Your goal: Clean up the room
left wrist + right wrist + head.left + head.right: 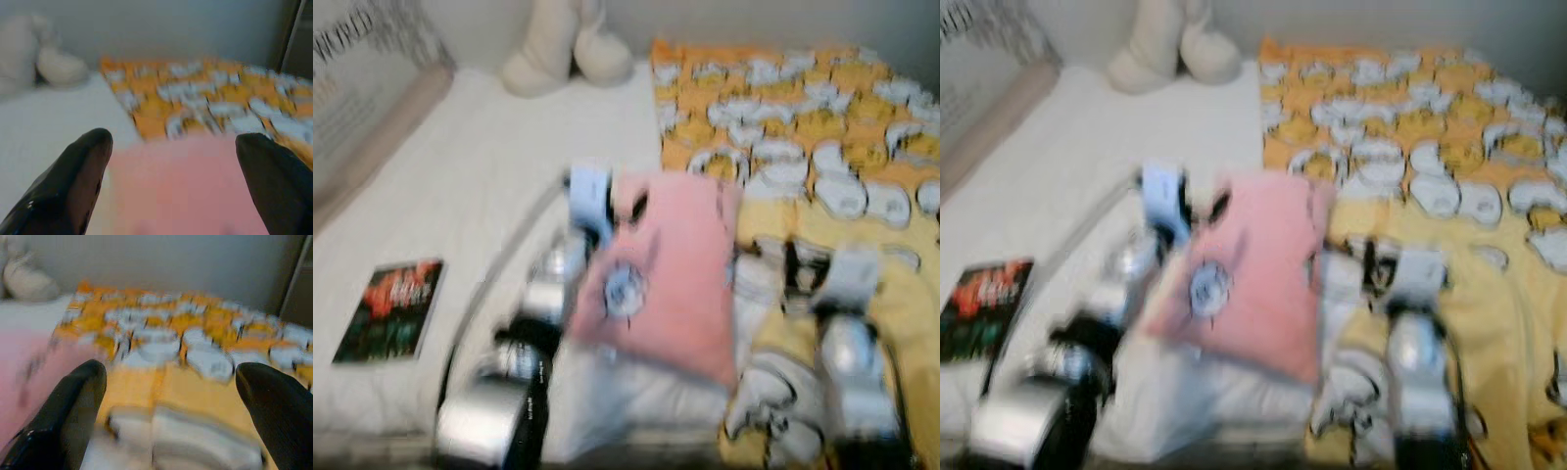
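The left gripper (607, 211) sits at the far left edge of a pink pillow (671, 274) on the bed; in the blurred left eye view the pillow's left side looks propped on that arm, but I cannot tell whether anything is pinched. The right gripper (798, 269) lies over the yellow patterned blanket (822, 127), just right of the pillow. A book (389, 310) lies on the white sheet (489, 186) at the near left, a cream plush toy (563, 49) stands at the far edge by the wall, and a printed pillow (362, 78) leans at the far left.

The right eye view gives the same layout, equally smeared.

In the left wrist view the two black fingers (73, 176) stand wide apart with the pink pillow between and beyond them, nothing clamped.

In the right wrist view the fingers (68, 406) are likewise spread, released, over the blanket, with the pillow's pink edge beside one finger.

The step in hand appears to be taking up the pink pillow with both arms. The next move probably calls for closing on its two sides evenly, as soft fabric may slip or sag.
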Robot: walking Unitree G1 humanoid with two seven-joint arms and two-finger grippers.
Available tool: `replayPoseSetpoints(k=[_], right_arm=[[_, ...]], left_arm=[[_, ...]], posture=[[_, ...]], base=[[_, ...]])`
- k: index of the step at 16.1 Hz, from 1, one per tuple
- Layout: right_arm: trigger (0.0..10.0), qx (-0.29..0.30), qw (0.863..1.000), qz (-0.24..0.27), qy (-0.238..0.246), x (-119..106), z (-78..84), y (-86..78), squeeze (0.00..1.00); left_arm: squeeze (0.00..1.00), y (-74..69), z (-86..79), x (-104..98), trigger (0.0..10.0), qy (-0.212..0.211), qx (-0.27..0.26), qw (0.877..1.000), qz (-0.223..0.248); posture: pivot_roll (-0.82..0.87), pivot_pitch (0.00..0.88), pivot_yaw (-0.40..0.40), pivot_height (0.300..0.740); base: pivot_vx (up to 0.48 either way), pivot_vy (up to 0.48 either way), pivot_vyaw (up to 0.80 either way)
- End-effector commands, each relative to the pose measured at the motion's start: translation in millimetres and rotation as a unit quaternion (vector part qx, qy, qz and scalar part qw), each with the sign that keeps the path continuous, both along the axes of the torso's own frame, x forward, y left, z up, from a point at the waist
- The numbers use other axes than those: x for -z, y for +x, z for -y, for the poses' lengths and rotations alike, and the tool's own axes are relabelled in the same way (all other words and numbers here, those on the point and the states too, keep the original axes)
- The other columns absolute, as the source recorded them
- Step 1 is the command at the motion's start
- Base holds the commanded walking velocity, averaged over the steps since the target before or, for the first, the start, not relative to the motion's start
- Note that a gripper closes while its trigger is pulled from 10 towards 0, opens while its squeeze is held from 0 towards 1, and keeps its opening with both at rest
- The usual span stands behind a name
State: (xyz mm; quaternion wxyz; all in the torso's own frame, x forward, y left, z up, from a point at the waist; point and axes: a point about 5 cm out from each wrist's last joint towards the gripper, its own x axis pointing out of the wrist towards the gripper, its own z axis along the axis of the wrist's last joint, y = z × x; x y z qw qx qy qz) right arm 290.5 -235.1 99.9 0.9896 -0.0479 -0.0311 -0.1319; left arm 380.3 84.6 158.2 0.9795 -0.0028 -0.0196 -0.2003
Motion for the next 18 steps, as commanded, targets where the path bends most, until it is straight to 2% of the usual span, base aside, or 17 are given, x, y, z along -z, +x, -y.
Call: replayPoseSetpoints(k=[1,3,5,7,9,11,12,15,17,18], right_arm=[[10.0,0.003,0.999,-0.021,0.029,6,0.0,4.5,0.00],[10.0,0.009,0.994,-0.043,0.099,6,10.3,17.8,0.00],[10.0,0.017,0.985,-0.061,0.163,8,20.6,19.6,0.00],[10.0,0.018,0.971,-0.079,0.226,10,39.1,13.3,0.00],[10.0,-0.001,0.950,-0.117,0.290,23,39.2,10.7,0.00],[10.0,-0.050,0.916,-0.168,0.360,35,26.6,7.5,0.00],[10.0,-0.063,0.911,-0.178,0.368,38,23.9,4.6,0.00],[10.0,-0.084,0.906,-0.202,0.363,42,18.1,-0.9,0.00],[10.0,-0.105,0.898,-0.223,0.365,45,11.7,-2.5,0.00],[10.0,-0.123,0.895,-0.232,0.360,45,8.8,-5.1,0.00]], left_arm=[[0.00,3.6,-17.1,15,10.0,0.014,-0.025,0.998,-0.057],[0.00,13.2,-27.6,15,10.0,0.006,-0.035,0.991,-0.129],[0.00,13.7,-35.9,19,10.0,-0.017,-0.008,0.979,-0.201],[0.00,15.6,-51.5,15,10.0,-0.042,-0.002,0.971,-0.236],[0.00,15.2,-51.7,15,10.0,-0.053,0.007,0.966,-0.253],[0.00,13.9,-44.0,15,10.0,-0.057,0.035,0.961,-0.267],[0.00,12.8,-38.9,16,10.0,-0.055,0.051,0.959,-0.273],[0.00,4.1,-17.5,29,10.0,-0.025,0.106,0.948,-0.298],[0.00,-3.7,-2.6,40,10.0,-0.009,0.137,0.939,-0.316],[0.00,-11.7,11.4,50,10.0,0.002,0.163,0.930,-0.330]], posture=[[-0.07,0.000,0.059,0.740],[-0.06,0.000,0.054,0.740],[-0.06,0.000,0.053,0.740],[-0.06,0.000,0.053,0.740],[-0.07,0.000,0.055,0.740],[-0.07,0.000,0.046,0.740],[-0.07,0.000,0.039,0.740],[-0.06,0.026,0.027,0.740],[-0.06,0.044,0.025,0.740],[-0.05,0.050,0.024,0.740]], base=[[0.000,0.000,0.00],[0.000,0.000,0.00],[0.000,0.000,0.00],[0.000,0.000,0.00],[0.000,0.000,0.00],[0.000,0.000,0.00],[0.000,0.000,0.00],[0.000,0.000,0.00],[0.000,0.000,0.00],[0.000,0.000,0.00]])
